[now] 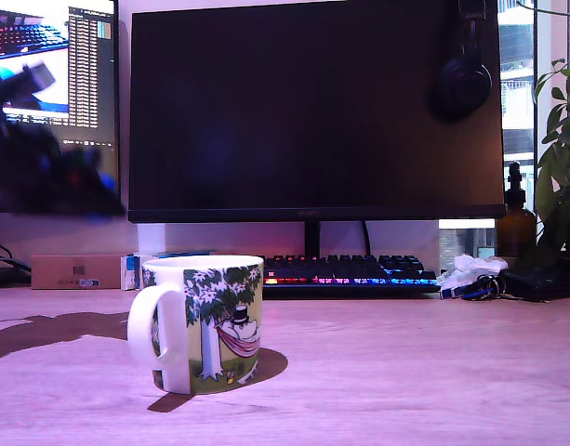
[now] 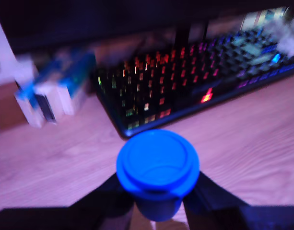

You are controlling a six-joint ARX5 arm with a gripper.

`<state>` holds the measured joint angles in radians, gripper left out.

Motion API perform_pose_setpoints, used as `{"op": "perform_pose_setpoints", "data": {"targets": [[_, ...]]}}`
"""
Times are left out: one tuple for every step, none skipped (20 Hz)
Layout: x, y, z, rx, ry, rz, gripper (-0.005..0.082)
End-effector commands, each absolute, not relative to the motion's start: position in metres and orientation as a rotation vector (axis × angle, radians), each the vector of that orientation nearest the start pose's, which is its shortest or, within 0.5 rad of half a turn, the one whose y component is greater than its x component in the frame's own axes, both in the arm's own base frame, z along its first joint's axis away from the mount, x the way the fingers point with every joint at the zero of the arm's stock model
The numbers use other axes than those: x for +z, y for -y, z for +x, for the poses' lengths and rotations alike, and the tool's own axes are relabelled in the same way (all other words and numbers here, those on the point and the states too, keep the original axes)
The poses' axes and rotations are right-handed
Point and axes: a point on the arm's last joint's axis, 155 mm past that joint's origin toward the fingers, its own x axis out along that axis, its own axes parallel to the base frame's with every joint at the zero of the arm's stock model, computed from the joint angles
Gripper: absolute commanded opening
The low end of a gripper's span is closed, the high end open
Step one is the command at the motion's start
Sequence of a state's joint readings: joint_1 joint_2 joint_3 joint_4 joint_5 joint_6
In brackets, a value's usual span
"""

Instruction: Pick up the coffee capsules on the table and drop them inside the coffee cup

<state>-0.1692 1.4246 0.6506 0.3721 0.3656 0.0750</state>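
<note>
Gripper [image 2: 158, 203] is clamped on the blue capsule [image 2: 158, 173]: in the wrist view both dark fingers [image 2: 111, 201] press its tapered body from either side, flanged rim and flat top facing the camera, so the capsule's axis runs roughly along the camera's line of sight. It is clear of the table [image 2: 252, 139], with bare wood under and around it. In the exterior view the arm [image 1: 43, 153] is a dark motion-blurred mass high at the exterior view's left, in front of the side screen [image 1: 66, 65], and the capsule cannot be picked out in that blur. The coffee cup [image 1: 205, 321] stands upright on the table nearer the camera, handle toward the exterior view's left, mouth open upward, below the arm and to its right in that view. The cup does not show in the wrist view; that view shows the lit keyboard [image 2: 185, 72] and a small blue-and-white box [image 2: 53, 88] instead. The key relation: the held capsule is high and off to the exterior view's left of the cup's mouth, so the next move likely needs a carry rightward in that view, over the rim, before release. The grey-teal capsule is not visible in either view; whether it is already in the cup cannot be told.
</note>
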Motion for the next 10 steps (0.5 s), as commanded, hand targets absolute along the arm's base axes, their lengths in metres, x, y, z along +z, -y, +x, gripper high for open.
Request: {"op": "perform_pose_setpoints", "data": {"targets": [[0.148,0.134,0.394,-0.543,-0.395,0.035,0.0123],[0.153,0.133,0.390,-0.543,-0.397,0.034,0.0123],[0.159,0.132,0.386,-0.543,-0.392,0.035,0.0123],[0.162,0.132,0.381,-0.543,-0.397,0.035,0.0123],[0.166,0.131,0.378,-0.543,-0.395,0.035,0.0123],[0.170,0.131,0.375,-0.544,-0.393,0.035,0.0123],[0.173,0.130,0.372,-0.544,-0.391,0.035,0.0123],[0.175,0.130,0.370,-0.544,-0.390,0.036,0.0123],[0.176,0.130,0.368,-0.547,-0.391,0.036,0.0123],[0.177,0.133,0.366,-0.559,-0.393,0.034,0.0123]]}}
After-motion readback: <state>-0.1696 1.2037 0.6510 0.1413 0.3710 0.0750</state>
